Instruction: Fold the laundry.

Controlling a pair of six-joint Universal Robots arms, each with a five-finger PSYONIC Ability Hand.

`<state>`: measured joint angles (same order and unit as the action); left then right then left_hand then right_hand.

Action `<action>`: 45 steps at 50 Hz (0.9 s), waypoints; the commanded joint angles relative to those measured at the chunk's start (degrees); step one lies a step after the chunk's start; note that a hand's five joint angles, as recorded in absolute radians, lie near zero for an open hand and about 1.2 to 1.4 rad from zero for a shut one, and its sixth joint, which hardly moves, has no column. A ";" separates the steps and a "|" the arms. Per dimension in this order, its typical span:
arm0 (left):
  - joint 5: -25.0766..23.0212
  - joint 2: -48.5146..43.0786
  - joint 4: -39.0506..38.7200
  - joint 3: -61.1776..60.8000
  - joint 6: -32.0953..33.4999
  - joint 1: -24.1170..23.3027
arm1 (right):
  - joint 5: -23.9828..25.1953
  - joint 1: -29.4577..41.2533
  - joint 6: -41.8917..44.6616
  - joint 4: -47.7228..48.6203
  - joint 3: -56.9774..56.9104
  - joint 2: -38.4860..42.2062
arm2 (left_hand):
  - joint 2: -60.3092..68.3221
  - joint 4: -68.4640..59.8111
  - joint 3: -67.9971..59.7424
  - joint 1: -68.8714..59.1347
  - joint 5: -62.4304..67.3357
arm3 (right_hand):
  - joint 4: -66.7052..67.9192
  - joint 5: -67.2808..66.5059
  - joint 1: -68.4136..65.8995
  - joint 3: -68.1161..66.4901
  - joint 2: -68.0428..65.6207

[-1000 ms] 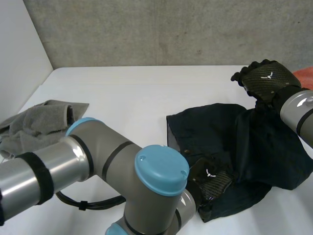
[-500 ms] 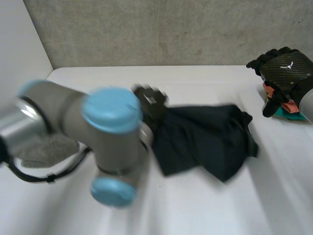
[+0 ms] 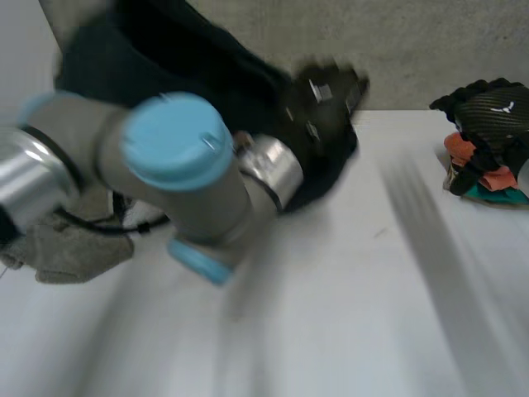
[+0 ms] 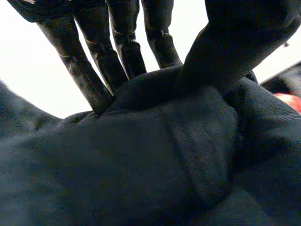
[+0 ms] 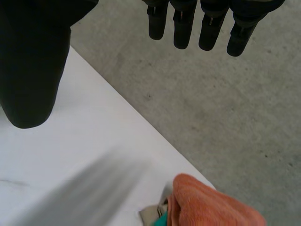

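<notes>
Left hand [image 3: 324, 93], one: fingers [image 4: 89, 77] and thumb pinched onto one dark garment [image 3: 165, 58], which it holds raised above the white table [image 3: 347, 314], bunched up beside the left arm. Right hand [image 3: 488, 112], one: fingers straight and apart from the thumb, holding nothing, poised over a small heap at the table's right edge, made up of one orange cloth [image 5: 211, 205] and one teal and one beige cloth [image 3: 496, 195] under it. One grey cloth [image 3: 70, 248] lies crumpled on the table at the far left, well apart from the heap.
</notes>
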<state>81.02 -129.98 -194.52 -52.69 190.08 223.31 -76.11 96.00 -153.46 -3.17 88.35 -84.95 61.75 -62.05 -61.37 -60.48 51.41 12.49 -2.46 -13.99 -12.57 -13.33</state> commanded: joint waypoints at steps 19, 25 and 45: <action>-0.96 20.11 5.55 -18.23 0.20 -1.22 | 2.90 0.67 -1.57 0.01 -1.69 1.28 | -51.75 52.05 51.37 50.48 -51.41 | -2.49 2.46 3.99 2.57 3.33; -0.07 26.44 7.04 -20.87 -1.30 5.98 | 1.67 5.68 -10.88 -5.61 -3.97 1.37 | -51.75 52.05 51.37 50.48 -51.41 | -1.48 1.45 2.99 1.56 2.32; -11.32 12.57 31.39 -25.01 22.51 39.22 | -14.85 34.42 -35.59 -11.42 -2.83 18.94 | -51.75 52.05 51.37 50.48 -51.41 | -1.48 1.45 2.98 1.56 2.32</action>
<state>74.32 -110.31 -165.83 -78.62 204.73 258.57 -85.10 125.18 -183.90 -17.06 87.69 -72.49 11.76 -11.46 -11.99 -10.79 2.53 12.49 -2.46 -13.99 -12.57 -13.33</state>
